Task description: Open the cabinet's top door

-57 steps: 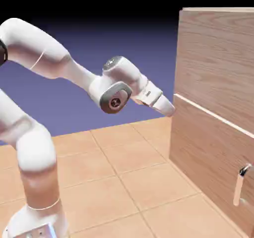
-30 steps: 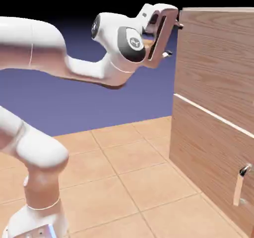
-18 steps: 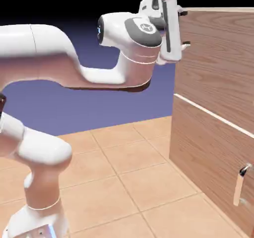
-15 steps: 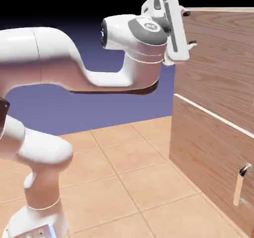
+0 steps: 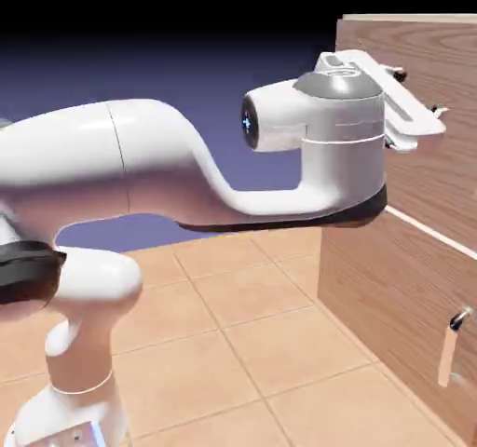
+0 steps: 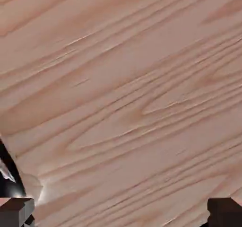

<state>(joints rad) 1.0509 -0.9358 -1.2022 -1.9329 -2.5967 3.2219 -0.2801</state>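
At the far left of the exterior view you see the white arm (image 5: 140, 170) rising from its base and sweeping across the middle of the picture, above the tan tiled floor (image 5: 242, 343). Follow it rightward and you reach the bulky wrist, and beyond that the gripper (image 5: 416, 91), which sits up against the face of the top door (image 5: 410, 54). Its two fingers (image 5: 434, 111) stand apart, one higher and one lower, with nothing between them: the gripper is released and holds nothing. Whether the fingertips actually touch the wood you cannot tell from this angle.

The cabinet (image 5: 391, 277) fills the right side of that view, a big boxy piece in light-brown wood grain. The top door is the upper panel, flat and closed, directly in front of the gripper. A pale line separates it from the lower door (image 5: 382, 296), which carries a small silver bar handle (image 5: 450, 347) near the bottom right corner, well below the gripper.

In the hand view, you see a dark curved shape with a pale glint at the lower left edge; what it is you cannot tell. The two grey fingertips (image 6: 14, 212) sit in the bottom corners, wide apart. Everything else is the door's wood grain (image 6: 123, 89), running in slanted streaks across the whole picture.
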